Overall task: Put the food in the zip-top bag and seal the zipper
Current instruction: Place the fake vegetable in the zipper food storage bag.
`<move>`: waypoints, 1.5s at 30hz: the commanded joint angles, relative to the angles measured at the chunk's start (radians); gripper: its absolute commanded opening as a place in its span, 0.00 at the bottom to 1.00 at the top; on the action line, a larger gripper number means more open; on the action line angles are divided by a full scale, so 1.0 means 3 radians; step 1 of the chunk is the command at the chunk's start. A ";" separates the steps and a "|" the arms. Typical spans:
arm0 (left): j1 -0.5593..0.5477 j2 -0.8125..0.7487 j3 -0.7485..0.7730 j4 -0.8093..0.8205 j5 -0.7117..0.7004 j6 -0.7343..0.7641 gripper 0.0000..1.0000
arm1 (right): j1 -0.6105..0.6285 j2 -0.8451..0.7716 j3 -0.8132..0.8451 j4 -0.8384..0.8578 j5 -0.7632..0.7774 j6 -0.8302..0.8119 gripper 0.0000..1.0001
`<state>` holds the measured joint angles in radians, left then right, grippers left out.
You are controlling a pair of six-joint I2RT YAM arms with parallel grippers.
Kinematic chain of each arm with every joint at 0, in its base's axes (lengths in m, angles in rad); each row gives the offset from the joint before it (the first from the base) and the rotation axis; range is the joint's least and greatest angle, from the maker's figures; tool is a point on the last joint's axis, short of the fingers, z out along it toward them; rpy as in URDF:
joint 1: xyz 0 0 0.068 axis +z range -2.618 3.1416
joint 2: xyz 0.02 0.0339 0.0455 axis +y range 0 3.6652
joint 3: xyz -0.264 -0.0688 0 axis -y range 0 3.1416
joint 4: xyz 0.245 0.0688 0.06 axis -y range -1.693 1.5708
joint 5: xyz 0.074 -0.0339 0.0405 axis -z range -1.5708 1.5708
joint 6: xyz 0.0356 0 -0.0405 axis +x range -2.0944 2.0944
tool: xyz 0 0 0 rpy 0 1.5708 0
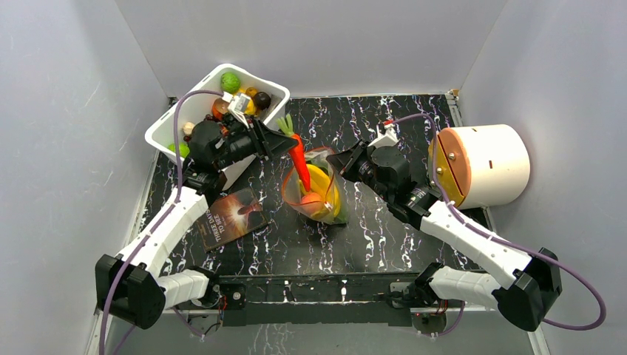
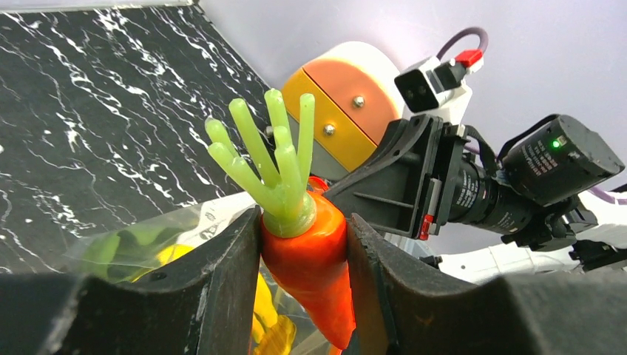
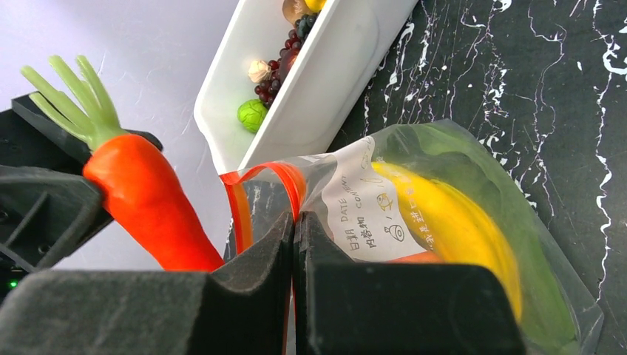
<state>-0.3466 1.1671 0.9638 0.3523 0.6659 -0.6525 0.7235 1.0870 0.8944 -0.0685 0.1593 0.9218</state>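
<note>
My left gripper (image 1: 290,146) is shut on an orange carrot (image 1: 299,164) with green stalks, held tip-down over the open mouth of the zip-top bag (image 1: 325,200). In the left wrist view the carrot (image 2: 307,259) sits squeezed between both fingers (image 2: 229,288). My right gripper (image 1: 334,161) is shut on the bag's rim at the red-orange zipper (image 3: 285,181), holding the mouth up and open. The clear bag (image 3: 473,222) holds a yellow banana bunch (image 3: 451,222), green leafy vegetable and a round red-orange piece (image 1: 310,198). The carrot (image 3: 148,200) shows left in the right wrist view.
A white tub (image 1: 196,115) with more toy produce stands at the back left, right behind my left gripper. A dark booklet (image 1: 233,217) lies front left. A white cylinder with an orange face (image 1: 480,164) stands at the right, close to the right arm.
</note>
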 commanded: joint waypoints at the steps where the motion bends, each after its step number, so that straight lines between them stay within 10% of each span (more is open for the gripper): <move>1: -0.0170 -0.0040 -0.0095 0.0260 -0.0074 -0.0067 0.19 | -0.0013 -0.0063 0.0243 0.0321 0.0033 0.0057 0.00; 38: -0.0701 -0.0209 -0.0509 0.0043 -0.0499 0.0525 0.24 | -0.0009 0.0114 0.0177 0.0704 -0.0100 0.0195 0.00; 45: -0.0698 -0.0628 -0.0341 0.0032 -0.1179 0.0636 0.24 | -0.0010 0.0095 0.0073 0.0699 -0.0164 0.0281 0.00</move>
<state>-0.5522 1.0691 0.7883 0.3019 0.4339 -0.4877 0.7235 1.1343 0.9150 0.0193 0.1249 0.9718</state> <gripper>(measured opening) 0.406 0.009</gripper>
